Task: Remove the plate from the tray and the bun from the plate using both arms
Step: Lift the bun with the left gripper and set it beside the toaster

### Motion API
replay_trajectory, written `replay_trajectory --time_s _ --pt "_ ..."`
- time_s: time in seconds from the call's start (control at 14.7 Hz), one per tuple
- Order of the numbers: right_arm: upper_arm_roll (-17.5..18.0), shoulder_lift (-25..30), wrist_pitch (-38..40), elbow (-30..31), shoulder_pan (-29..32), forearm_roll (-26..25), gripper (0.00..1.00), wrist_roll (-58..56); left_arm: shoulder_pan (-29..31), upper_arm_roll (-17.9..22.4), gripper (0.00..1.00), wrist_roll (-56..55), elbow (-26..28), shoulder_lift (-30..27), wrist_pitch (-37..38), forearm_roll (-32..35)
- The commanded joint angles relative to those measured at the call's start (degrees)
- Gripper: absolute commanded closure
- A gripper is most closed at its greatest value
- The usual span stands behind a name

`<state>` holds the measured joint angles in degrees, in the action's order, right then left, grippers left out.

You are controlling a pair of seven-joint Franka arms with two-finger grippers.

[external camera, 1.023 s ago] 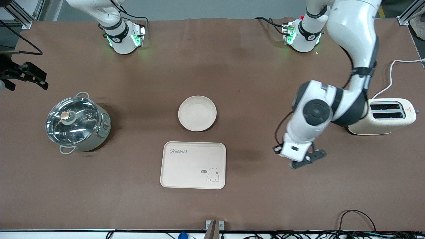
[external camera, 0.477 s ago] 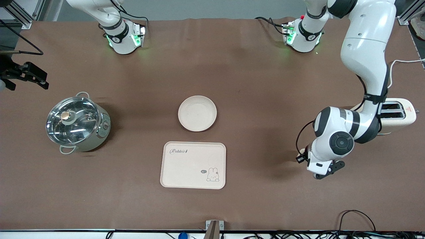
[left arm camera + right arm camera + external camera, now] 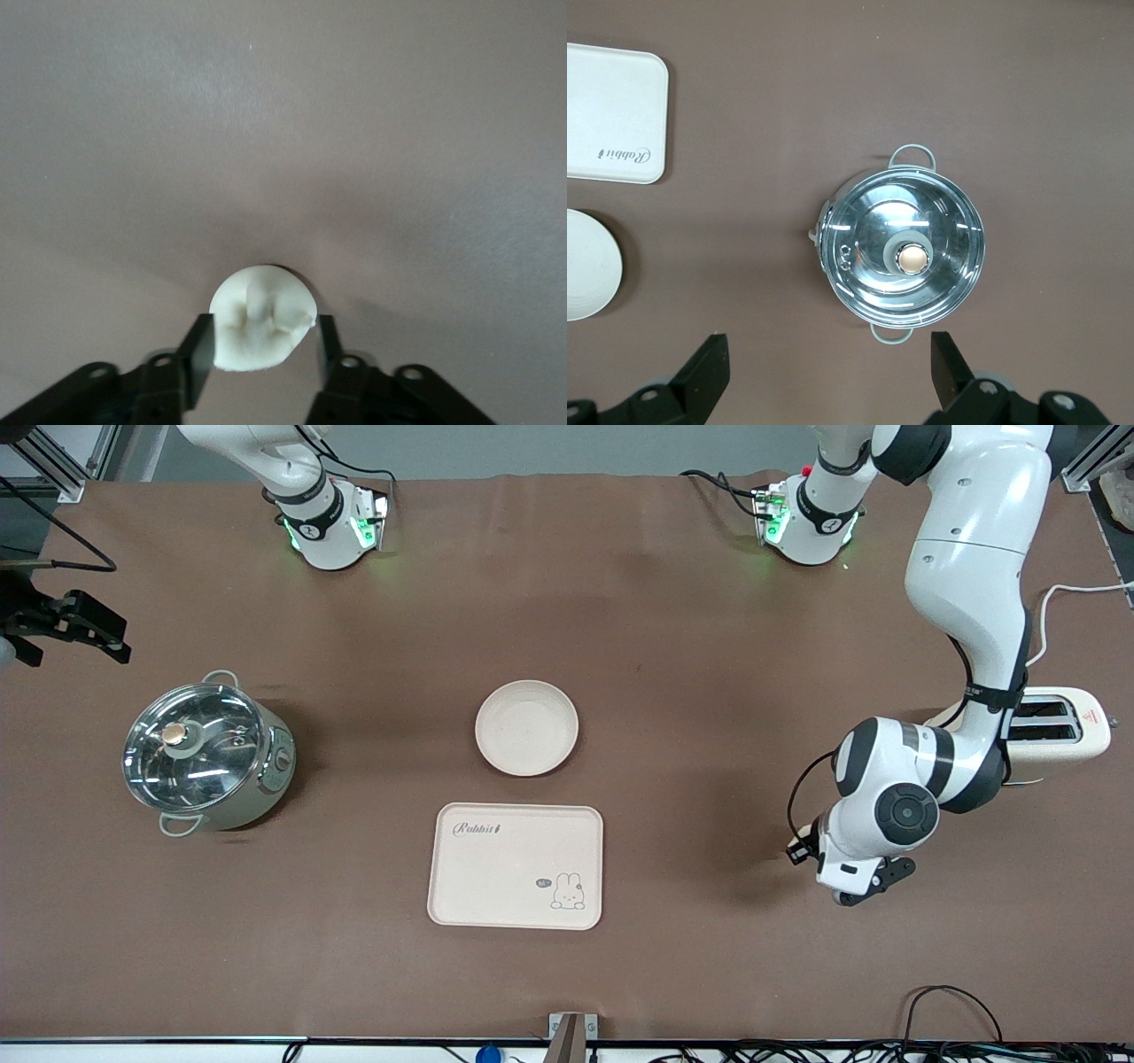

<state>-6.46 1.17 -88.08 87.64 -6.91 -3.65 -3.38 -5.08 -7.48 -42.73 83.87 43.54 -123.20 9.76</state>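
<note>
The plate point(image 3: 526, 727) sits mid-table, farther from the front camera than the rabbit tray, and shows at the edge of the right wrist view point(image 3: 586, 264). My left gripper point(image 3: 861, 887) is low over bare table between the tray and the toaster. In the left wrist view, the left gripper point(image 3: 263, 335) is opening around the pale bun point(image 3: 261, 310), one finger on each side. The hand hides the bun in the front view. My right gripper point(image 3: 104, 638) waits high at the right arm's end of the table, open and empty point(image 3: 826, 354), near the pot.
The cream rabbit tray point(image 3: 516, 865) lies nearer to the front camera than the plate and shows in the right wrist view point(image 3: 611, 111). A steel pot with a glass lid point(image 3: 205, 755) stands toward the right arm's end. A cream toaster point(image 3: 1059, 735) stands at the left arm's end.
My left arm has swung toward its own end of the table and lower, carrying the bun, and is still moving. The right arm, plate and tray have not moved.
</note>
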Motion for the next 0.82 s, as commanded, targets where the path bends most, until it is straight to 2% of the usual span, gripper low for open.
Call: replay_trajectory --time_s 0.0,0.27,0.75 --pt "0.0 0.6 0.4 0.1 -0.2 -0.8 0.00 0.5 0.6 -0.5 0.00 -0.2 -0.3 -2.9 0.4 1.0" --pt "0.0 0.4 0.0 0.3 -0.2 -0.7 0.00 0.5 1.0 -0.5 0.00 8.5 -0.2 -10.6 1.4 1.2" --pt "0.1 0.6 0.4 -0.1 -0.3 -0.5 0.00 0.6 3.8 -0.8 0.00 24.2 -0.2 -23.4 10.6 0.6"
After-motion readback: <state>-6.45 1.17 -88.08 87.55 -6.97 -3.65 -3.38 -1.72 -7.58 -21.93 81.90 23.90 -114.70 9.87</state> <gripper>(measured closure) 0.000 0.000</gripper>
